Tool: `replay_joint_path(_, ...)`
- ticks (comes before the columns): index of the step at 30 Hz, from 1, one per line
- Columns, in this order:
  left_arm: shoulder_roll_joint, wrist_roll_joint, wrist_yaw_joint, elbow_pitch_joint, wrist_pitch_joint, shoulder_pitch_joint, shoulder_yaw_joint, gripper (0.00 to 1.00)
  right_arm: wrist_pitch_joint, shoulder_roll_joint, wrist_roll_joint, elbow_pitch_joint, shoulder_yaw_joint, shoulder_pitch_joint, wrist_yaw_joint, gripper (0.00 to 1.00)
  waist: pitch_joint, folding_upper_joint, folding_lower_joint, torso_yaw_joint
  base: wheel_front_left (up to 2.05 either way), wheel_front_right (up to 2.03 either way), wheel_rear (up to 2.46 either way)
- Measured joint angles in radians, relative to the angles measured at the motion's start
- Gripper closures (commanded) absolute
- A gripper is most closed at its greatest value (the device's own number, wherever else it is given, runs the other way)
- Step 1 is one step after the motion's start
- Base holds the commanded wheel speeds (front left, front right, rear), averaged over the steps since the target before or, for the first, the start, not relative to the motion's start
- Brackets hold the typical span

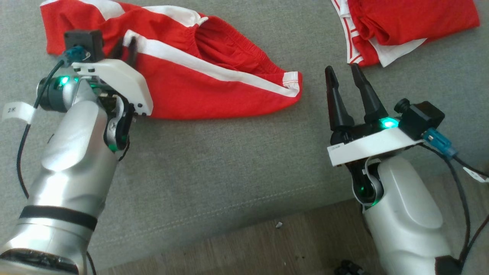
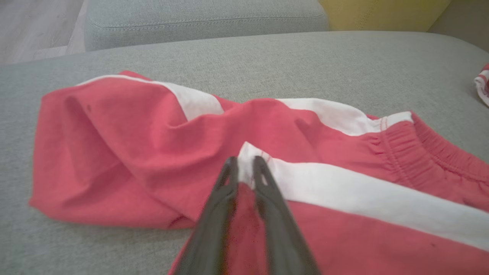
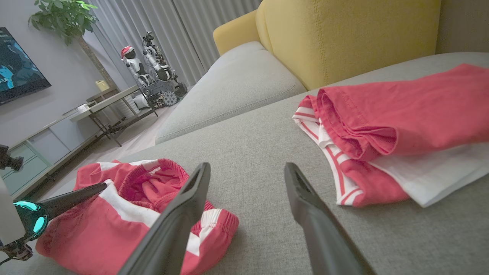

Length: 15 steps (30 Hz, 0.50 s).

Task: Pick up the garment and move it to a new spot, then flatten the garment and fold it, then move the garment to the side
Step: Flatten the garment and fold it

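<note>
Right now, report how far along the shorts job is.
Done: nothing yet; the red shorts lie crumpled on the grey cushion. In hand: the left tool pinches the end of their white stripe; the right tool is open, clear of fabric. Left: lift, move, flatten, fold, set aside, perhaps by the folded garment.

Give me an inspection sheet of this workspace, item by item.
Surface: grey sofa cushion, wooden floor at its edge.
Job's things: red shorts, crumpled, white stripes.
Clutter: folded red-and-white garment at far right; pale scrap on floor.
Grippers: left pincer pinching a fold of the shorts; right pincer open, clear of cloth.
Cables: black cable on the left; blue-plugged cable on the right.
Surroundings: yellow backrest, another robot, plant.
</note>
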Motion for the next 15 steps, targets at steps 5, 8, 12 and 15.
replay_joint_path(5,-0.002,0.0,-0.011,0.014,-0.016,-0.009,-0.004,1.0,0.0,0.0,0.0,0.003,0.0,-0.003,0.0,0.0,0.0,0.0,0.0,-0.001,0.0,0.0,0.0)
replay_joint_path(8,-0.004,-0.009,-0.01,0.009,-0.045,-0.01,-0.003,1.0,0.0,0.0,0.0,0.004,-0.003,-0.003,0.0,0.0,-0.006,0.0,0.0,0.001,0.0,0.0,0.0)
replay_joint_path(12,-0.011,-0.016,-0.01,-0.032,-0.08,-0.003,-0.001,1.0,0.0,0.0,0.0,0.01,-0.021,-0.001,0.0,0.0,-0.02,0.0,0.0,0.014,0.0,0.0,0.0)
replay_joint_path(15,-0.01,-0.027,-0.006,-0.091,-0.103,0.03,0.003,1.0,0.0,0.0,-0.004,0.017,-0.033,0.001,0.0,0.0,-0.034,0.0,0.0,0.032,0.0,0.0,0.0)
